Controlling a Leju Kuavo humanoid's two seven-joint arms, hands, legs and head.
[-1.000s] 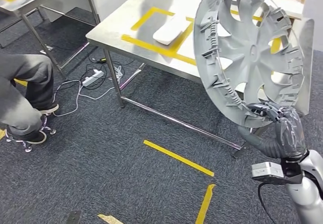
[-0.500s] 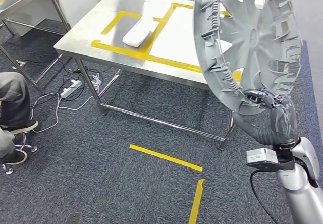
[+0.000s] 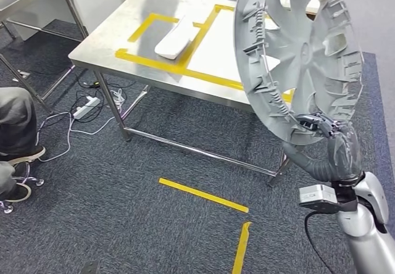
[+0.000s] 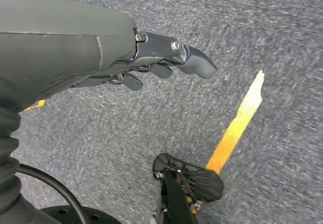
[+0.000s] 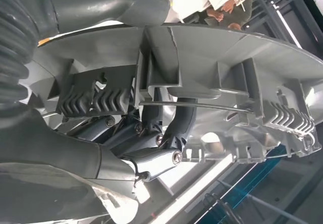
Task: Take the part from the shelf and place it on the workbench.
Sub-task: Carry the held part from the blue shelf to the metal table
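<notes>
Right hand: right hand [image 3: 342, 150] low at the right of the head view, fingers [image 5: 179, 123] hooked over the lower rim of the wheel cover [image 3: 298, 58] and gripping it.
Left hand: left hand [image 4: 152, 62] hangs over the dark carpet [image 3: 139, 218]; fingers loosely extended and apart, holding nothing.
Part location: wheel cover held upright in the air, ribbed back face toward the camera, in front of the near right corner of the workbench [image 3: 139, 33]; not yet over the top.
Handling (judgement): thin moulded grey plastic, probably light and fairly stiff, but wide, so a one-edge hold lets it swing. Clip tabs round the rim look breakable. The rim between tabs is the sensible hold.
Workbench: steel top with yellow tape outlines; a white part [image 3: 174, 39] lies across one tape line.
Far left: a seated person's leg and shoe [image 3: 21, 153], cables and a power strip [image 3: 86, 107] on the floor.
View differences: right wrist view shows fingers behind a wire ring and serrated clips; head view gives the cover's position relative to the bench.
</notes>
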